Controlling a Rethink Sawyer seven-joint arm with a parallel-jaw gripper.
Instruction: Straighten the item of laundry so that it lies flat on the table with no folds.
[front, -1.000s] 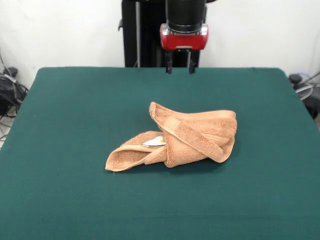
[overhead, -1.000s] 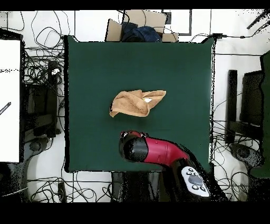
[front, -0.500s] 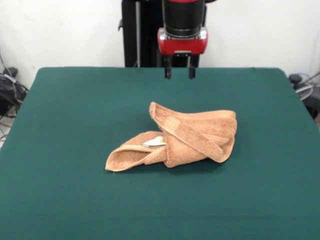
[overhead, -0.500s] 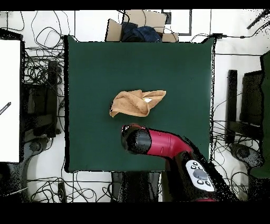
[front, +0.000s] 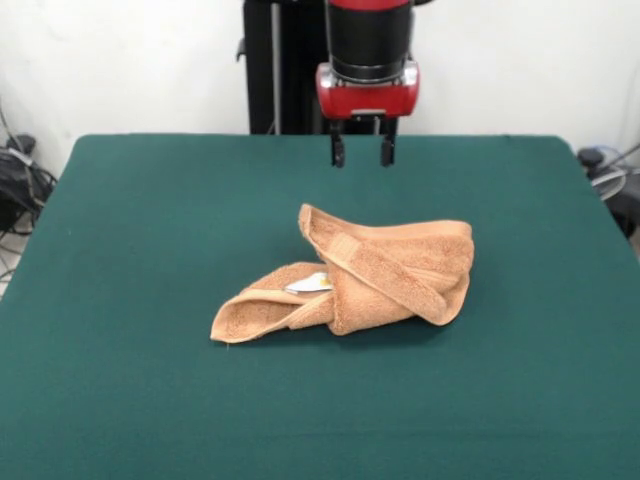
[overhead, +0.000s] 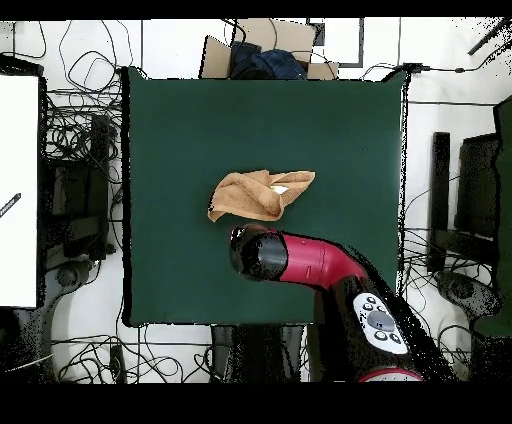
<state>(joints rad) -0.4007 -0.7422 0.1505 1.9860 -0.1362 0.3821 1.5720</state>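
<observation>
The light orange-tan towel (front: 355, 272) lies crumpled and folded over itself near the middle of the dark green table (front: 140, 220), with a small white tag (front: 308, 284) showing at its middle. It also shows in the overhead view (overhead: 258, 194). My gripper (front: 361, 159) hangs open and empty above the table's far part, behind the towel and apart from it. In the overhead view the arm's head (overhead: 255, 253) covers the gripper, just below the towel.
A cardboard box (overhead: 268, 48) with dark cloth stands beyond the table's top edge in the overhead view. Cables lie on the floor around the table. The black pedestal (front: 280, 65) stands behind the far edge.
My gripper has come slightly higher and a little nearer the towel, still open. The towel has not moved.
</observation>
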